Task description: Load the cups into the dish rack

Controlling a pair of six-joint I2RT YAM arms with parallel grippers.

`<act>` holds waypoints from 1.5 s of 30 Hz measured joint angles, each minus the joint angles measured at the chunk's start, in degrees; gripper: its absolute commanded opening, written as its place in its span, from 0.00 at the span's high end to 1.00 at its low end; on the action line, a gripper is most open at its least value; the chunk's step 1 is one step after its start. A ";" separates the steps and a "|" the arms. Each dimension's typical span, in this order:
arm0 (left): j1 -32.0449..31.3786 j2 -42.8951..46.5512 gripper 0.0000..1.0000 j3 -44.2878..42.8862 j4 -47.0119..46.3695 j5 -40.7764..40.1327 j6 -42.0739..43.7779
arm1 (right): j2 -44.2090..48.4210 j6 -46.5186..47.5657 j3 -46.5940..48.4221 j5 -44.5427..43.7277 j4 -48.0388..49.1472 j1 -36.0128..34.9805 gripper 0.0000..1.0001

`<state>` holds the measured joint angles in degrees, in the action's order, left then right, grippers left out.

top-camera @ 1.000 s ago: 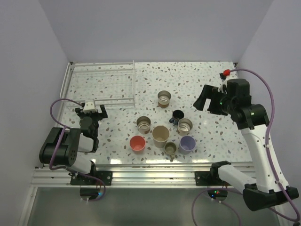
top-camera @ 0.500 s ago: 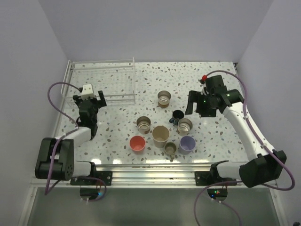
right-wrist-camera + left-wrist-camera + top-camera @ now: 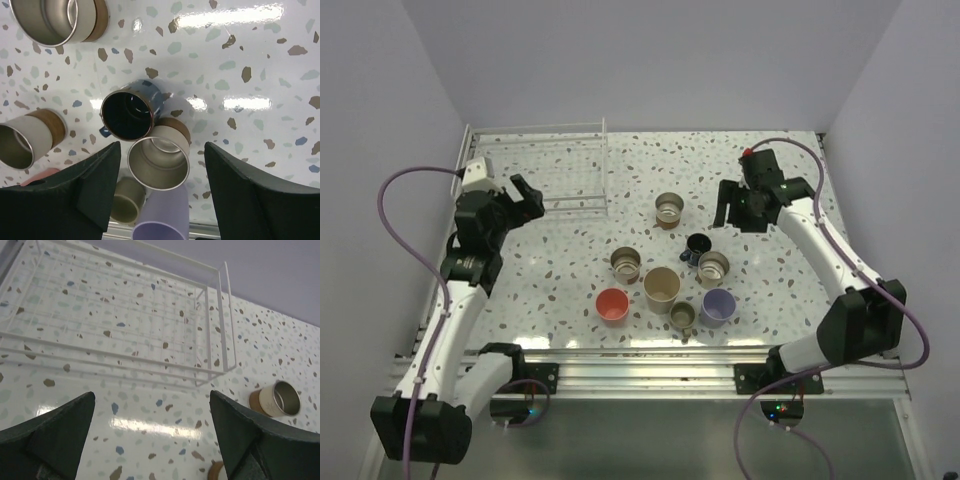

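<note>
Top external view: since a second ago both my arms have unfolded and reached out. Nearest me, the cups stand clustered at centre. My right gripper has swung in at their 2 o'clock, jaws apart and holding nothing, with the steel cup and dark blue cup framed between its fingers. My left gripper, spread wide, faces the dish rack at 11 o'clock.

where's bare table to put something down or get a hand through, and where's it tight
Bare table runs from the dish rack down to the red cup, and along the far edge behind the lone steel cup. Crowded: the dark blue cup sits against the metal cup, the others sit close.
</note>
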<state>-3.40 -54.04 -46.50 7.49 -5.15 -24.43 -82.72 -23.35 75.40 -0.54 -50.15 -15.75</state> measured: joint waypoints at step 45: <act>-0.02 21.11 0.00 -13.75 44.54 8.50 -3.58 | -15.39 -3.26 -5.01 -4.31 10.86 -5.70 1.00</act>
<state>-3.42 -32.93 -60.25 52.03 3.36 -28.01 -98.10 -26.61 70.39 -4.84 -39.29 -21.45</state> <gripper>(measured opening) 0.985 0.061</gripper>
